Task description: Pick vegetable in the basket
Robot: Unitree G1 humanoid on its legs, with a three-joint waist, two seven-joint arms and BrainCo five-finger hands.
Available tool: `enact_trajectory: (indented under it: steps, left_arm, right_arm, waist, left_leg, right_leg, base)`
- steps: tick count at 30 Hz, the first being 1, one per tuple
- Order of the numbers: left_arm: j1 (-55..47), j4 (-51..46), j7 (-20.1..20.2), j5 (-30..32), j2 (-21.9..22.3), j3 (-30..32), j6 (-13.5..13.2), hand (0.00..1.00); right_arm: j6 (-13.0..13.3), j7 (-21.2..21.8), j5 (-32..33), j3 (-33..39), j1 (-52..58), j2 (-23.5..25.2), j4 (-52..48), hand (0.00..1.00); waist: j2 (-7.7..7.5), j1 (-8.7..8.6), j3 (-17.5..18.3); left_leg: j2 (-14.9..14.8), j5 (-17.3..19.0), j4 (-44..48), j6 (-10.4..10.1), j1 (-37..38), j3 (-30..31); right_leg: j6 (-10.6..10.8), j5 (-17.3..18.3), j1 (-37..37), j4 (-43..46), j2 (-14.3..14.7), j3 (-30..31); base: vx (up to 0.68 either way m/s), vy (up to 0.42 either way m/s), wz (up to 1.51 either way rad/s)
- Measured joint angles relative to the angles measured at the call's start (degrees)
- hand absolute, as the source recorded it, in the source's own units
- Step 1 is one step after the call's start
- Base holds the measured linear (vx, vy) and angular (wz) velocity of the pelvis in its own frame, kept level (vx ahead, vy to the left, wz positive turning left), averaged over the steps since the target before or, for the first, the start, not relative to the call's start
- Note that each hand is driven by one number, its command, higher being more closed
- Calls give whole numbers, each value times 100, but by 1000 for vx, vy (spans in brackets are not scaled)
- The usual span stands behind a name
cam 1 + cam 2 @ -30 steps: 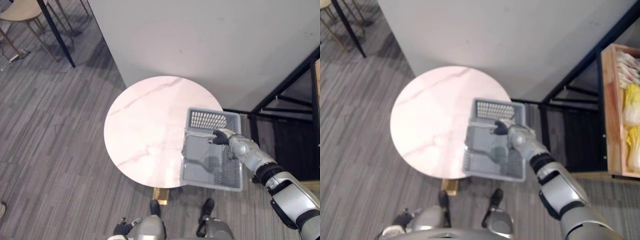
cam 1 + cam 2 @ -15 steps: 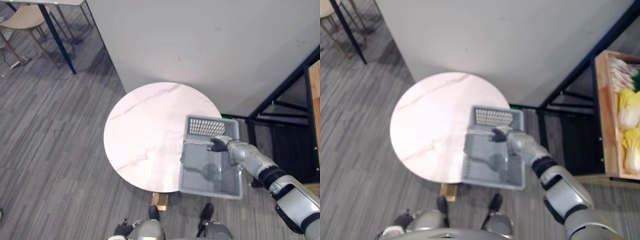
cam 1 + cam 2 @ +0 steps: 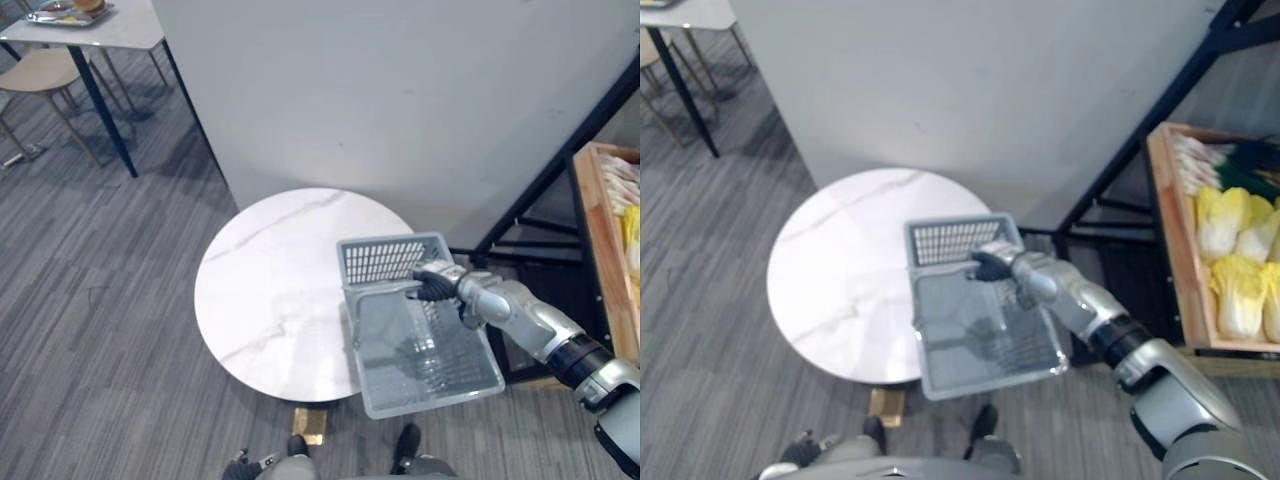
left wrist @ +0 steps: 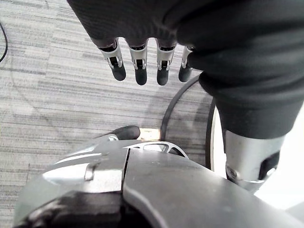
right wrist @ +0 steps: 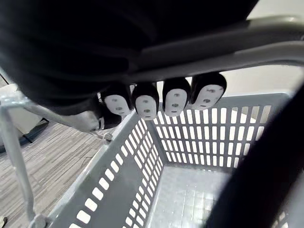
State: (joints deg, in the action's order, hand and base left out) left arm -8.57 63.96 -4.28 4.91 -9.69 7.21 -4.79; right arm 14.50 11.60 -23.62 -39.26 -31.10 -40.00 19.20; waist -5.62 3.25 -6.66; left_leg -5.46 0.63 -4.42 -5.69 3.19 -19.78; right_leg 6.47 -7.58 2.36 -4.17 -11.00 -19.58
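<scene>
So the round table point(image 3: 270, 290) sits right in front of the wall point(image 3: 400, 90). The basket point(image 3: 385, 260) hangs over the table's right edge, sticking out on the near side, with the right hand point(image 3: 435, 285) on its handle. Off to the right there's a rack point(image 3: 545, 175) with a crate point(image 3: 1168, 230) holding cabbages point(image 3: 1220, 220). Far left, a small table point(image 3: 110, 30) with a chair point(image 3: 40, 68) beside it.
</scene>
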Motion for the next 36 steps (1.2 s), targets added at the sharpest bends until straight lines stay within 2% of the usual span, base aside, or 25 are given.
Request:
enact_trajectory:
  steps: [9,13,16,21,22,24,25,28,30,31,32,33,34,35,36]
  left_arm:
    - [-87,0,-6,41,26,-1,1,0]
    - [-150,-2,-20,39,41,0,2,0]
    - [-187,-14,-28,20,71,89,-2,0]
    - [-189,-21,-27,-28,131,184,-6,0]
    - [-188,-38,-27,-32,155,213,-10,0]
    - [-195,-72,-33,-40,247,234,-12,0]
    - [-177,-56,-31,-43,314,232,2,0]
    - [-170,-35,-20,-45,224,223,-2,0]
    - [-124,-28,10,-39,164,135,3,0]
    - [-123,-29,11,-38,151,92,2,0]
    - [-123,-28,12,-30,81,-34,0,0]
    - [-79,-27,13,-20,40,-63,-1,0]
    - [12,9,22,-6,-22,-92,8,0]
    - [56,14,21,4,-30,-119,5,0]
    - [136,168,17,48,25,-70,-8,0]
  right_arm:
    - [107,4,13,45,442,-422,-681,100]
    - [129,3,13,49,601,-453,-828,100]
    - [123,7,12,49,729,-472,-898,100]
    - [172,9,13,64,854,-665,-1250,100]
    - [175,6,11,64,890,-665,-1258,100]
    - [176,2,10,72,879,-665,-1284,100]
    - [204,-10,9,109,881,-663,-1324,100]
    - [240,-13,-6,396,1352,-638,-1454,100]
    - [243,-51,-33,1286,2261,-630,-1851,100]
    - [244,-78,-56,1502,2446,-629,-1940,100]
    - [210,-185,-133,1814,2676,-621,-2040,100]
    - [196,-227,-148,1895,2728,-606,-2068,100]
    - [187,-283,-300,2050,2829,-562,-2103,100]
    - [159,-298,-373,2082,2835,-514,-2094,100]
    - [95,-314,-535,2081,2815,-397,-2090,100]
  waist:
    - [46,-13,135]
    - [70,-16,157]
    - [88,-8,161]
    - [254,-25,169]
    - [295,-28,161]
    - [375,72,139]
    - [492,135,90]
    - [319,-24,-47]
    - [250,-170,-55]
    - [246,-184,-49]
    - [179,-287,-56]
    - [142,-333,-71]
    - [98,-457,-82]
    - [127,-468,-75]
    - [359,-358,-102]
  left_leg:
    - [-6,22,3,-19,140,-124]
    - [-22,63,33,-32,248,-292]
    - [-180,348,486,-54,154,-398]
    - [-525,909,1545,-124,-147,-480]
    - [-619,1053,1838,-136,-232,-425]
    - [-615,1331,2201,-162,-398,532]
    - [-628,1647,2263,-279,-432,1196]
    - [-516,1674,2261,-241,-297,1065]
    - [-306,1648,2245,-156,-323,968]
    - [-243,1653,2242,-111,-364,920]
    - [-91,1696,2256,20,-505,725]
    - [-46,1725,2291,88,-573,640]
    - [51,1672,2359,259,-701,472]
    - [12,1627,2334,328,-724,330]
    - [-307,1537,2190,449,-754,-58]
  right_leg:
    - [7,-5,-62,1,17,127]
    - [12,-9,-65,34,39,305]
    - [16,-8,-72,66,73,457]
    - [-27,22,-61,163,238,648]
    - [-60,46,-18,243,291,705]
    - [-99,87,205,444,398,985]
    - [-79,132,372,599,534,1210]
    - [-52,163,383,752,433,1360]
    - [54,76,506,827,230,1453]
    - [101,45,590,848,150,1540]
    - [212,-107,839,847,58,1754]
    - [220,-182,937,826,14,1814]
    - [123,-569,1110,652,-25,1855]
    - [-9,-1008,1153,389,46,1857]
    - [-399,-1159,1248,484,245,1534]
  base:
    - [-5,-8,-5]
    - [-24,-16,-23]
    - [-35,-38,-24]
    - [-26,-32,-20]
    - [-59,-34,-41]
    - [-73,-8,-80]
    - [-86,45,-84]
    - [-59,62,-28]
    - [-33,146,-10]
    - [-47,154,-41]
    - [-58,118,-48]
    - [-83,137,-61]
    - [-85,121,-57]
    - [-146,127,-111]
    - [-145,148,-121]
